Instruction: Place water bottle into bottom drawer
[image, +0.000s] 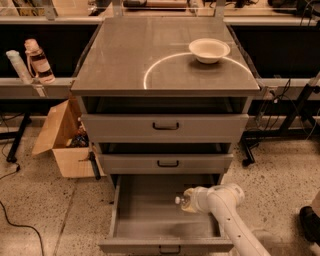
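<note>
Water bottle (180, 200) held inside the open bottom drawer (145, 212).
The grey cabinet (165, 60) has a white bowl (209, 50) on top and its lowest drawer pulled out; the white arm (227, 210) reaches in from the right, and the gripper (191, 201) is clamped around the bottle, whose white cap pokes out to the left.
</note>
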